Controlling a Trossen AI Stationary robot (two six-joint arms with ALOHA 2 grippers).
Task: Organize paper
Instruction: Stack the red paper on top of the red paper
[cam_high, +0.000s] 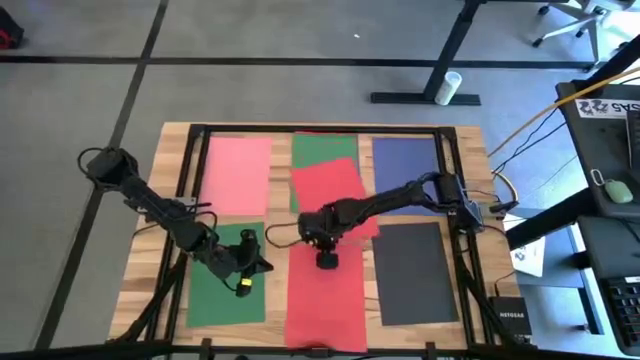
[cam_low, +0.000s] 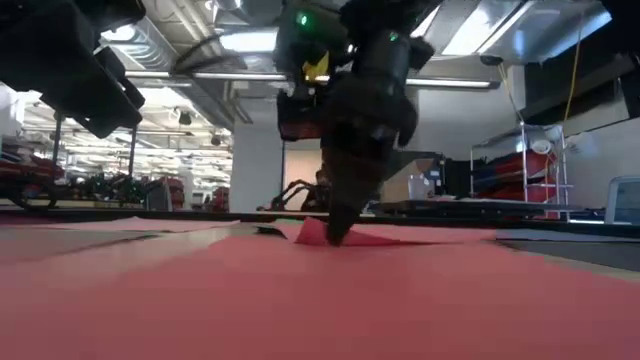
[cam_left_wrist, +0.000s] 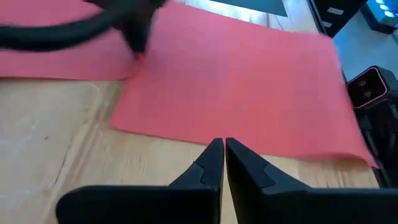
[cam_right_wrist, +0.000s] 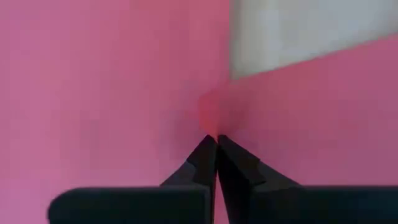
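Note:
Seven sheets of paper lie flat on the wooden table: pink (cam_high: 238, 175), green (cam_high: 325, 148) and navy (cam_high: 405, 165) along the far side, green (cam_high: 225, 290), red (cam_high: 325, 300) and dark grey (cam_high: 415, 272) along the near side. A second red sheet (cam_high: 335, 190) lies askew in the middle, its near corner over the near red sheet. My right gripper (cam_high: 327, 258) stands on that corner, shut. My left gripper (cam_high: 250, 268) is shut with nothing in it, at the right edge of the near green sheet, pointing toward the red sheets (cam_left_wrist: 236, 81). My right gripper comes from above, fingers (cam_low: 335, 225) pointing down, onto the near corner of the askew red sheet (cam_right_wrist: 211, 115). A small peak of red paper (cam_low: 308, 232) rises beside the fingertips, pinched between them at their free ends. The rest of the sheet lies flat on the table.
A black frame (cam_high: 190, 180) runs around the table top, with cables along the right edge (cam_high: 470, 215). A network box (cam_high: 510, 318) sits at the near right corner. Bare wood (cam_left_wrist: 74, 143) shows between the near green and red sheets.

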